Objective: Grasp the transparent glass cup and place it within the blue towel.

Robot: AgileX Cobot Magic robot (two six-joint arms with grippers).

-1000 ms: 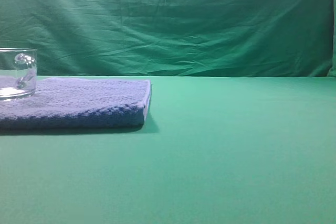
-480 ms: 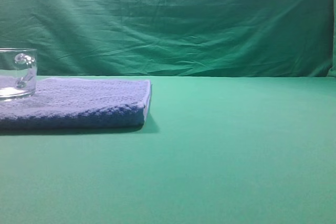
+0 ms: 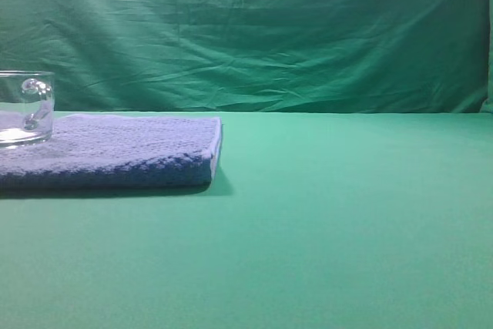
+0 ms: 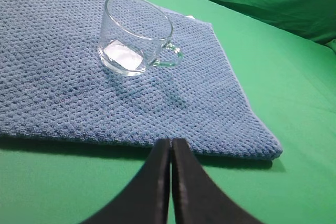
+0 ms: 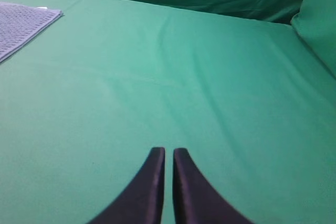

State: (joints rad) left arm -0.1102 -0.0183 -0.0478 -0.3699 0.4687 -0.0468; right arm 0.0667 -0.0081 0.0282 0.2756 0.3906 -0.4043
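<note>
- The transparent glass cup [image 4: 137, 35] stands upright on the blue towel [image 4: 63, 98], well inside its edges, with the towel's knobbly weave showing on every side of it in the left wrist view.
- Its small rounded handle points toward the towel's right-hand edge in that view; the thick base shows as a bright patch through the clear wall.
- In the exterior high view the cup [image 3: 25, 108] sits at the far left, cut by the picture's edge, on the towel [image 3: 123, 152], whose pale-trimmed end faces the middle of the table.
- The left gripper [image 4: 171, 141] is apart from the cup: its dark fingertips lie at the near side of the towel's front edge, with a stretch of bare towel between them and the glass.
- The left fingers are pressed together with only a thin seam between them, holding nothing.
- The right gripper [image 5: 164, 150] is well apart from the cup, over the bare green table cover [image 5: 199, 77]; only a corner of the towel [image 5: 23, 24] shows at the upper left of its view.
- The right fingers are nearly together, a narrow slit between the tips, with nothing in them.
- A creased green backdrop cloth [image 3: 254, 28] hangs behind the table.
</note>
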